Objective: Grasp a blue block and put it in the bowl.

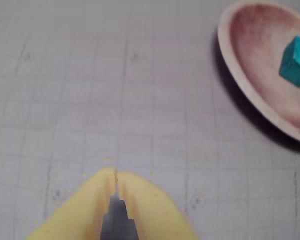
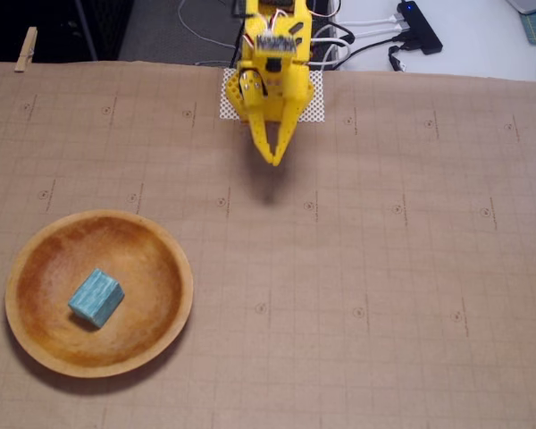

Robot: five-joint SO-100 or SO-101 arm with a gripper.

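Blue block (image 2: 96, 298) inside bowl (image 2: 174, 259); pincer (image 2: 275, 161) tips together, empty, well apart from bowl

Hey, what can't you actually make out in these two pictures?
- Bowl: the wrist view's right edge cuts off its far side.
- Block: blurred in the wrist view; its underside is hidden in both views.
- Gripper: only its fingertips show in the wrist view.
- Arm base: cut off by the fixed view's top edge.
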